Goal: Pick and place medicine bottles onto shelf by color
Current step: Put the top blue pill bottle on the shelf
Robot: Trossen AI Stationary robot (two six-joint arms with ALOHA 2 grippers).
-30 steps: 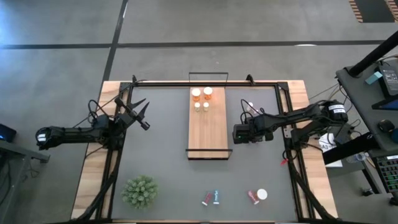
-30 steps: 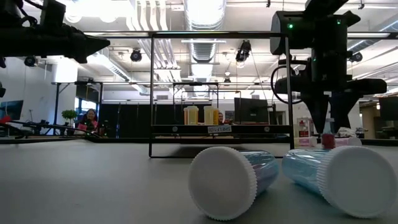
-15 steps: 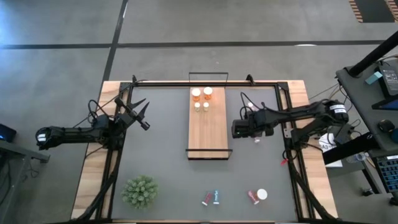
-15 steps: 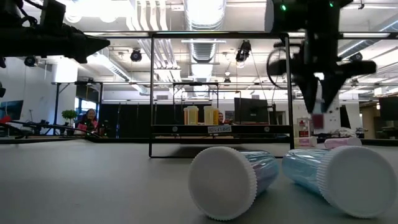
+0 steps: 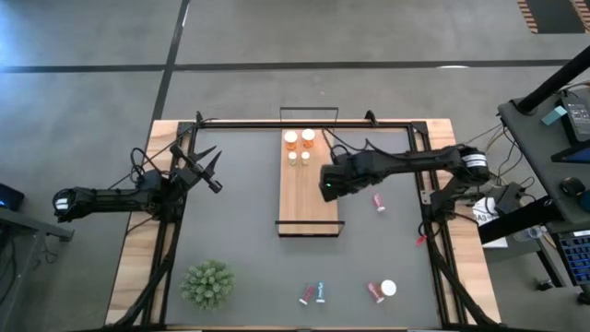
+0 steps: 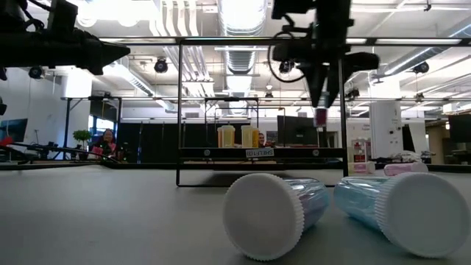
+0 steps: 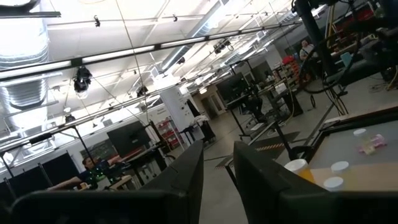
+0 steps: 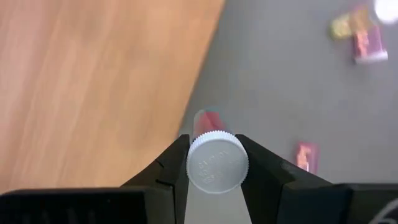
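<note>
Dark and idle at the table's left edge, the left gripper (image 5: 205, 164) hangs over the tabletop with its fingers spread and nothing between them; it plays no part in this step. Moving right, a green spiky plant (image 5: 207, 282) sits near the front left, and the shelf (image 5: 307, 207) lies along the middle of the table, its far end already carrying four bottles: two wider orange bottles (image 5: 299, 136) at the very end and two smaller pale ones (image 5: 299, 157) just in front of them, so roughly a third of the sorting looks done. Over the shelf's right edge, the right gripper (image 5: 325, 182) holds a pink-red bottle (image 8: 217, 162) pinched at its white cap, body hanging down; the wrist view shows wood on one side and grey table on the other, so the bottle is not yet over a clear landing spot. It probably belongs in a new colour group in front of the pale pair, though the exact spot is hard to judge from here. Further right, another pink-red bottle (image 5: 379, 202) lies on its side on the table beside the shelf. Along the front edge wait a pink and a teal bottle (image 5: 314, 293) lying together, and right of them a red bottle and a white cap (image 5: 380, 290), all still to be shelved.
</note>
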